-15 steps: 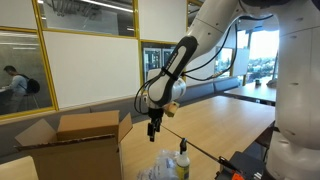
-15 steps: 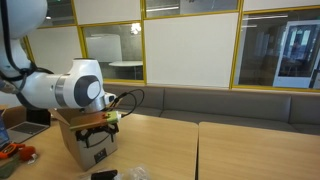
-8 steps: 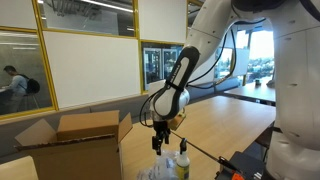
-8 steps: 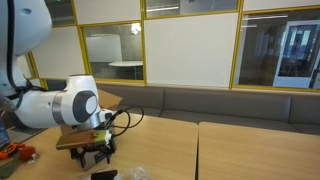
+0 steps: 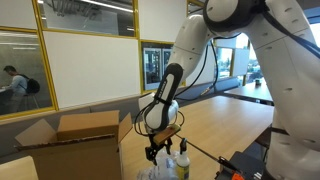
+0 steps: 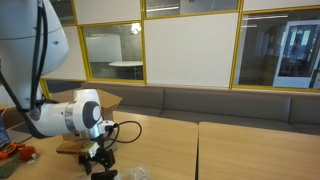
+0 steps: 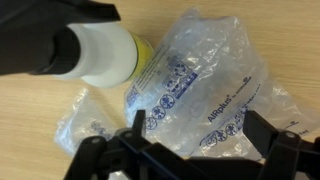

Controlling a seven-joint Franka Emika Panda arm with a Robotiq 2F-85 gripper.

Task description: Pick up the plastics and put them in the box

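Toward the wooden desk's (image 5: 215, 125) edge by the box (image 5: 80, 135), before yellow-framed glass walls (image 6: 190, 50), the tool (image 7: 193, 120) hovers spread wide above crumpled plastics (image 7: 215, 80).

In the wrist view, the large crumpled plastic wrapper (image 7: 215, 85) carries blue print, and one slanted word on its lower right part reads roughly "AIRplus". A denser patch of blue symbols and fine lines sits on the same wrapper just beside the bottle (image 7: 100, 50), too small and blurred to read. The smaller wrapper (image 7: 88, 125) bears faint blue marks that cannot be made out either.
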